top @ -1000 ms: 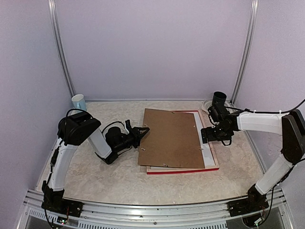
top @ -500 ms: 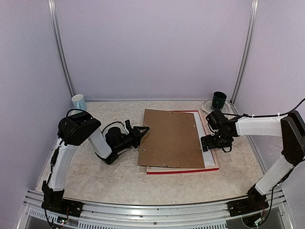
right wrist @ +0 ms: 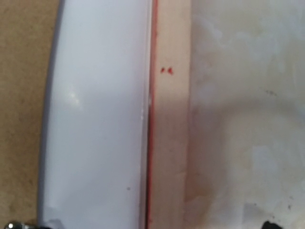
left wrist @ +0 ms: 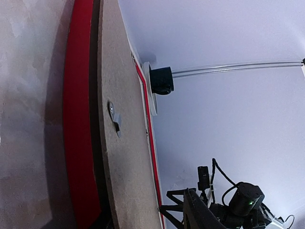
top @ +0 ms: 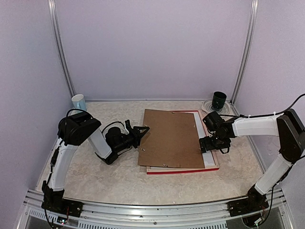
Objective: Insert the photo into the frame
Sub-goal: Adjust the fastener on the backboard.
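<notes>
The red frame [top: 181,170] lies flat right of centre, pale wood back up [right wrist: 171,119], its red edge also in the left wrist view [left wrist: 78,119]. A brown backing board [top: 169,138] lies askew on it. A glossy white strip [right wrist: 95,119] shows between the board and the right rail. The photo is hidden. My left gripper [top: 142,130] is at the board's left edge, one finger [left wrist: 205,214] standing off the board [left wrist: 124,143], open. My right gripper [top: 206,143] hangs low over the frame's right rail; its fingers are outside the wrist view and hold nothing.
A white and blue cup [top: 78,101] stands at the back left corner. At the back right, a dark green cup [top: 219,100] sits on a white plate [top: 208,106]. It also shows in the left wrist view [left wrist: 161,80]. Metal posts and walls close the cell.
My right gripper has come forward and left from beside the dark cup, down onto the frame's right rail. My left gripper's jaws have spread slightly; the arm stayed put.
</notes>
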Controlling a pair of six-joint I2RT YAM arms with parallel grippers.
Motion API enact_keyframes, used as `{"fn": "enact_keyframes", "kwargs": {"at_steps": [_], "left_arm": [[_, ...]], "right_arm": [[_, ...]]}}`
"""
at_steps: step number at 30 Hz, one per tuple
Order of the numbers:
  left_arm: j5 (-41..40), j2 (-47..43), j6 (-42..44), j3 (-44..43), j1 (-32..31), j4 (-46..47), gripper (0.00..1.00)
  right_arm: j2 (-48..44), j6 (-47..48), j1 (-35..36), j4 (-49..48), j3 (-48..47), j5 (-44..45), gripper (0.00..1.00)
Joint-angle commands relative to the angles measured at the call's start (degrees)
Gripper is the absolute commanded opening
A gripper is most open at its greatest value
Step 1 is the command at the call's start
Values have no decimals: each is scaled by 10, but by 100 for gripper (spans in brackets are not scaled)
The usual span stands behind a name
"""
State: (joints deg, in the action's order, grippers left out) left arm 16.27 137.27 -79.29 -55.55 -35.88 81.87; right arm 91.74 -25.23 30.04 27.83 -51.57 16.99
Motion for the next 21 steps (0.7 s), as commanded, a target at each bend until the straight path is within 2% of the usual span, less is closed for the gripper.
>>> {"fn": "enact_keyframes", "kwargs": {"at_steps": [1,9,21], "left_arm": [[-1,41,19,21,-7,-75,39],[-1,42,20,19,-9,-76,39],[4,47,19,15,-10,-72,39]], "right_arm": [[4,-11,20,3,-3,-2,99],[-4,-26,27,5,2,17,99],[40,-33,27,-33,-23,61,99]]}}
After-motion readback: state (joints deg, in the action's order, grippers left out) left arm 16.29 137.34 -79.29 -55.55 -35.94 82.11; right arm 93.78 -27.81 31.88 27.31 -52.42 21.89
